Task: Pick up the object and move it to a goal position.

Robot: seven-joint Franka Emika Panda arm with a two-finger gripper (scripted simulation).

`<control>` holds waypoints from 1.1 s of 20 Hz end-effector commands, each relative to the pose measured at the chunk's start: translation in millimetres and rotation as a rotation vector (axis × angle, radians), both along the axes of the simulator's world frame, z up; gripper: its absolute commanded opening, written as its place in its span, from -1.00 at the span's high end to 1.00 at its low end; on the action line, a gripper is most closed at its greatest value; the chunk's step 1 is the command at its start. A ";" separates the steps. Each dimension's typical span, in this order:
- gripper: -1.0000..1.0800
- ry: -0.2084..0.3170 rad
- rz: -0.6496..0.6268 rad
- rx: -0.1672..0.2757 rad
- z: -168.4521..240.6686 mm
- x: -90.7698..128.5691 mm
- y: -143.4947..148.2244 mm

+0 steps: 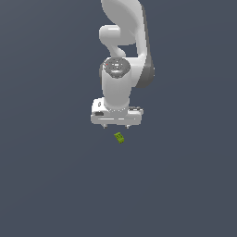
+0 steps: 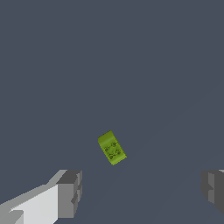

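The object (image 1: 120, 137), a tiny lime-green block with dark marks, lies on the grey worktop (image 1: 51, 185) just below the gripper (image 1: 116, 126), untouched. It looks light and rigid; pinch its narrow flat sides. Jaws spread wide.

This is not a real room. It is a made-up place inside a computer. All around is one flat, dark blue-grey color, with no walls, no furniture and no shadows to tell floor from sky. The white robot arm (image 1: 124, 55) looks smooth and clean, like a drawing. The little green block (image 1: 120, 137) has plain, flat colors too. In the wrist view the background is the same even grey.
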State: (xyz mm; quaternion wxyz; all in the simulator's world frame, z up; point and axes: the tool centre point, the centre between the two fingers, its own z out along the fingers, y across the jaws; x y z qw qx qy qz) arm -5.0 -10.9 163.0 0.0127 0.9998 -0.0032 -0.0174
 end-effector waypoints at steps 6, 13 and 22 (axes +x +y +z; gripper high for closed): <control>-0.92 -0.013 0.004 -0.008 3.9 4.2 -11.0; -0.92 -0.034 -0.004 -0.021 12.9 10.6 -28.3; -0.92 -0.030 0.053 -0.017 -0.2 7.4 -23.5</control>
